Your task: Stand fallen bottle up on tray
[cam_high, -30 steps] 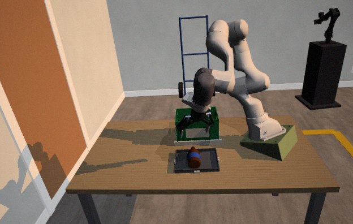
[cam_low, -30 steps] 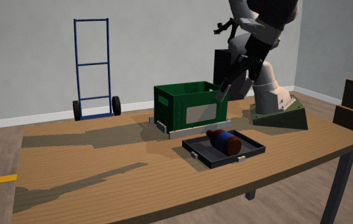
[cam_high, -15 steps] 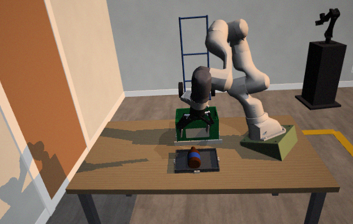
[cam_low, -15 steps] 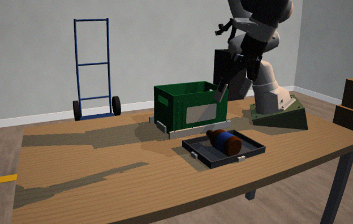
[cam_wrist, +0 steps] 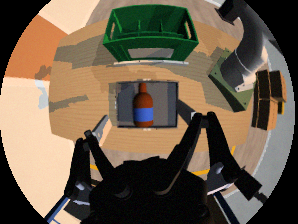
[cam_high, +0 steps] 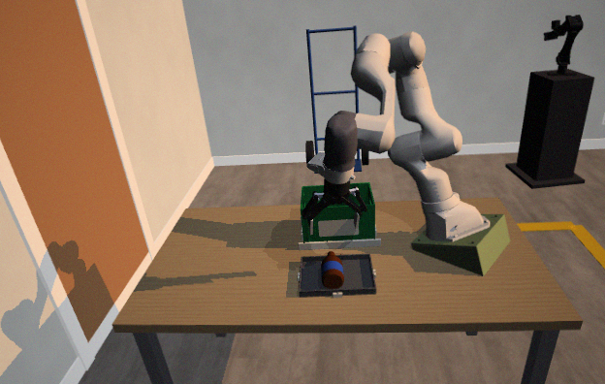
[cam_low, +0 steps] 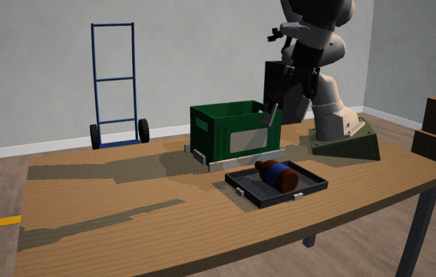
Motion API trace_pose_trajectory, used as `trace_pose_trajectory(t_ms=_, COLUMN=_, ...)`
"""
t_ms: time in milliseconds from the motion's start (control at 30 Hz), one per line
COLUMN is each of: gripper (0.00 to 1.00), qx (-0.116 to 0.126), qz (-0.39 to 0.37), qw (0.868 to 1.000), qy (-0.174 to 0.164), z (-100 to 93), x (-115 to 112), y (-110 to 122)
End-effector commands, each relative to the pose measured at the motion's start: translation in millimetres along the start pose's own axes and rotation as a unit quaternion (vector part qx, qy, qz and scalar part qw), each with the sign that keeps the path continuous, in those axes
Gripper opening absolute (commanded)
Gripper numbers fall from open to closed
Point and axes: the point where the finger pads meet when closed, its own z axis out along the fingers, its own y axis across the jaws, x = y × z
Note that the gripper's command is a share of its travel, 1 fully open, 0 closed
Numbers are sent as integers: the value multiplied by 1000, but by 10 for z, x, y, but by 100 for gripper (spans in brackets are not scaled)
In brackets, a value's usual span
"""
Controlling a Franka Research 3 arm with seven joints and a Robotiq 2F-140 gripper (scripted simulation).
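Observation:
A brown bottle (cam_high: 333,272) (cam_low: 277,173) (cam_wrist: 143,106) with a blue label lies on its side in the dark grey tray (cam_high: 363,276) (cam_low: 308,180) (cam_wrist: 123,106), its neck towards the green crate (cam_high: 369,220) (cam_low: 216,133) (cam_wrist: 117,46). The tray sits just in front of the crate on the wooden table (cam_high: 204,291). My gripper (cam_high: 334,212) (cam_wrist: 142,113) is open and empty. It points down and hangs high above the crate's front edge and the tray, well clear of the bottle.
The crate stands in a grey holder behind the tray. The arm's green base (cam_high: 465,244) (cam_low: 347,145) is at the table's right rear. A blue hand truck (cam_high: 332,30) (cam_low: 112,79) and a black pedestal (cam_high: 555,126) stand on the floor behind.

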Motion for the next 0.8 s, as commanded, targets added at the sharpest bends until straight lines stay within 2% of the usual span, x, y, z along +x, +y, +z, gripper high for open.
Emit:
trace_pose_trajectory(t_ms=0, gripper=100, qx=-4, qz=9, qw=1000, qy=-20, z=-1, x=9, y=-17)
trace_pose_trajectory(t_ms=267, gripper=100, qx=-4, qz=9, qw=1000, qy=-20, z=-1, x=9, y=-17)
trace_pose_trajectory(t_ms=300, gripper=100, qx=-10, qz=23, qw=999, qy=-42, z=9, x=38, y=-8)
trace_pose_trajectory(t_ms=400, gripper=100, qx=-10, qz=23, qw=999, qy=-42, z=9, x=38, y=-8)
trace_pose_trajectory(t_ms=467, gripper=100, qx=-19, qz=47, qw=996, qy=-79, z=16, x=79, y=9)
trace_pose_trajectory(t_ms=500, gripper=100, qx=-19, qz=47, qw=996, qy=-79, z=16, x=79, y=9)
trace_pose_trajectory(t_ms=633, gripper=100, qx=-28, qz=77, qw=989, qy=-126, z=9, x=119, y=28)
trace_pose_trajectory(t_ms=767, gripper=100, qx=-31, qz=87, qw=986, qy=-141, z=3, x=130, y=33)
